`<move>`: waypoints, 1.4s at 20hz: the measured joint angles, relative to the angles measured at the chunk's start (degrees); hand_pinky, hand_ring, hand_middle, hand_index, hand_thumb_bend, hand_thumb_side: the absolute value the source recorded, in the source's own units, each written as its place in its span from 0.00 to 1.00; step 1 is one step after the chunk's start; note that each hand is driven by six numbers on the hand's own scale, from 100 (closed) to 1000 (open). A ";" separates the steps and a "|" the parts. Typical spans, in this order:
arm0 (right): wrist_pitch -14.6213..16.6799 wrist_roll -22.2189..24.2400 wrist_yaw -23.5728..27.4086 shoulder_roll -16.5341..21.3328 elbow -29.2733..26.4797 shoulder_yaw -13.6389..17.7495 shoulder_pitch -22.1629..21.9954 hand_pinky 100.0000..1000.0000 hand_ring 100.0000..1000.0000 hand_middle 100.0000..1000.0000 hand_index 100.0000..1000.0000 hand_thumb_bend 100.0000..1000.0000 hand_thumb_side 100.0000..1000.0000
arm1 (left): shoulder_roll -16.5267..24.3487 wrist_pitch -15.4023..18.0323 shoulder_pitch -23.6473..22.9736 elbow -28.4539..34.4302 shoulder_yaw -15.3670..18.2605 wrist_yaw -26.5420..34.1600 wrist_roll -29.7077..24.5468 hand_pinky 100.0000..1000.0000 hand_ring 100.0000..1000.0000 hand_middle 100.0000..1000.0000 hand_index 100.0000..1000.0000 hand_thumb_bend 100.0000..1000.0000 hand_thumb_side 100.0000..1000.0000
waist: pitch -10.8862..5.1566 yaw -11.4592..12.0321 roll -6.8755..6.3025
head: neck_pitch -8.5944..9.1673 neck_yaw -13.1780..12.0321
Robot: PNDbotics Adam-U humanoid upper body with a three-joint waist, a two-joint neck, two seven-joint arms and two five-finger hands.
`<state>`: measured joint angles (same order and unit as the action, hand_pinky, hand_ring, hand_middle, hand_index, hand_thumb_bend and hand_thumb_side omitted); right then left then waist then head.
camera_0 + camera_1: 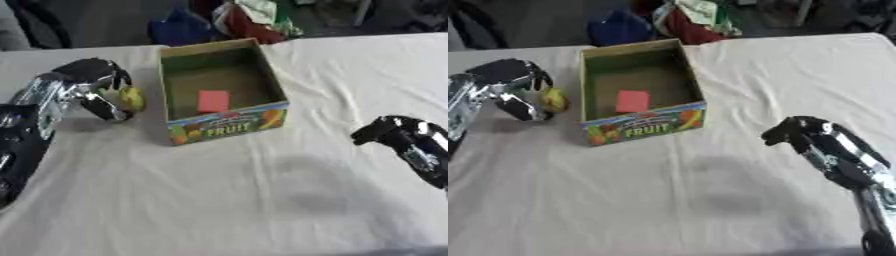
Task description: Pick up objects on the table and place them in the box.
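An open cardboard fruit box [226,126] stands at the table's middle back, with a red square object [213,100] lying on its floor. Just left of the box, my left hand [92,85] has its fingers curled round a small yellow-green object [132,98], held beside the box's left wall. My right hand [798,132] hovers over the cloth to the right of the box, fingers curled, holding nothing that I can see.
A white wrinkled cloth [227,200] covers the table. Beyond the far edge lie a blue bag [179,30] and a heap of coloured cloth [254,17]. My black left forearm [17,150] lies along the left edge.
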<state>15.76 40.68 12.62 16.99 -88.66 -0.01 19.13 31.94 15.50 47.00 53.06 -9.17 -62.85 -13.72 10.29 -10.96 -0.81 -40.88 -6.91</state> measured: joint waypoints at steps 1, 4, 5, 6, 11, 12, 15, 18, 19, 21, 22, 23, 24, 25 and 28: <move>0.00 0.00 -0.01 0.00 0.00 0.00 0.00 0.70 0.72 0.55 0.63 0.00 0.52 | -0.13 -0.17 0.00 -0.12 0.00 -0.04 0.41 0.60 0.49 0.47 0.75 0.38 0.31 | 0.02 -0.02 0.03 | 0.03 0.00; 0.00 0.00 -0.08 0.00 0.00 0.00 0.01 0.70 0.72 0.55 0.62 0.00 0.53 | -0.26 -0.41 -0.01 -0.68 0.00 -0.25 1.01 0.59 0.47 0.46 0.72 0.36 0.29 | 0.17 -0.21 0.03 | 0.12 0.00; 0.00 0.00 -0.10 0.00 0.00 0.00 0.01 0.70 0.72 0.55 0.63 0.00 0.53 | -0.27 -0.43 -0.02 -0.73 0.00 -0.30 1.14 0.58 0.46 0.44 0.69 0.34 0.26 | 0.19 -0.27 0.03 | 0.12 0.00; 0.00 0.00 -0.13 0.00 0.00 0.00 0.01 0.70 0.72 0.55 0.62 0.00 0.53 | -0.28 -0.43 -0.03 -0.78 0.00 -0.43 1.22 0.58 0.44 0.41 0.65 0.26 0.20 | 0.19 -0.33 0.02 | 0.12 0.00; 0.01 0.00 -0.29 0.00 0.00 0.01 0.01 0.70 0.72 0.55 0.63 0.00 0.53 | -0.73 -1.02 -0.12 -1.04 0.05 -0.91 2.77 0.51 0.37 0.32 0.52 0.03 0.02 | 0.31 -0.40 -0.12 | 0.13 0.00; 0.01 0.00 -0.34 0.00 0.00 0.01 0.01 0.70 0.72 0.55 0.63 0.00 0.53 | -0.73 -1.37 -0.14 -1.04 0.19 -0.94 3.45 0.50 0.35 0.31 0.50 0.01 0.02 | 0.31 -0.42 -0.14 | 0.13 0.00; 0.01 0.00 -0.38 0.00 0.00 0.01 0.01 0.70 0.72 0.55 0.63 0.00 0.53 | -0.73 -2.52 -0.16 -0.80 0.40 -0.45 5.80 0.49 0.34 0.30 0.49 0.00 0.02 | 0.31 -0.42 -0.14 | 0.14 0.01; 0.01 0.00 -0.38 0.00 0.00 0.02 0.01 0.70 0.72 0.55 0.63 0.00 0.52 | -0.60 -3.38 -0.14 0.79 0.57 1.09 7.24 0.49 0.34 0.29 0.49 0.00 0.02 | 0.31 -0.42 -0.14 | 0.14 0.02; 0.01 0.00 -0.38 0.00 0.01 0.02 0.01 0.70 0.72 0.55 0.63 0.00 0.52 | -0.45 -3.59 -0.05 1.62 0.58 1.89 7.45 0.49 0.33 0.29 0.49 0.00 0.02 | 0.31 -0.42 -0.14 | 0.14 0.02; 0.01 0.00 -0.38 0.00 0.01 0.02 0.01 0.70 0.72 0.55 0.63 0.00 0.52 | 0.06 -3.93 0.43 3.59 0.64 3.88 7.73 0.49 0.34 0.30 0.50 0.00 0.03 | 0.31 -0.41 -0.15 | 0.15 0.03; 0.01 0.00 -0.38 0.00 0.01 0.02 0.01 0.70 0.72 0.55 0.63 0.00 0.52 | 0.34 -4.03 0.83 4.69 0.64 4.95 7.77 0.49 0.34 0.30 0.50 0.00 0.02 | 0.31 -0.41 -0.15 | 0.15 0.04; 0.01 0.01 -0.38 0.00 0.01 0.02 0.01 0.70 0.72 0.55 0.63 0.00 0.52 | 0.57 -4.14 1.27 5.91 0.62 6.06 7.77 0.50 0.34 0.30 0.50 0.00 0.02 | 0.30 -0.41 -0.16 | 0.15 0.04; 0.01 0.01 -0.38 0.00 0.02 0.02 0.01 0.70 0.72 0.55 0.63 0.00 0.52 | 0.80 -4.21 1.74 7.05 0.55 7.04 7.73 0.50 0.34 0.30 0.50 0.00 0.02 | 0.30 -0.41 -0.17 | 0.15 0.04; 0.01 0.01 -0.38 0.00 0.02 0.02 0.01 0.70 0.72 0.55 0.63 0.00 0.52 | 0.89 -4.28 2.26 8.10 0.50 7.84 7.66 0.50 0.34 0.30 0.50 0.00 0.03 | 0.29 -0.41 -0.17 | 0.15 0.04; 0.00 0.06 -0.38 0.00 0.04 0.01 0.01 0.70 0.72 0.55 0.63 0.00 0.52 | 0.76 -4.19 3.75 10.40 -0.38 9.57 7.40 0.50 0.34 0.30 0.51 0.00 0.07 | 0.24 -0.54 -0.17 | 0.15 -0.01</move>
<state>15.76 40.74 12.23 16.99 -88.62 0.00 19.13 32.70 11.31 50.75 63.46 -9.55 -53.29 -6.31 10.53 -11.50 -0.99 -40.73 -6.92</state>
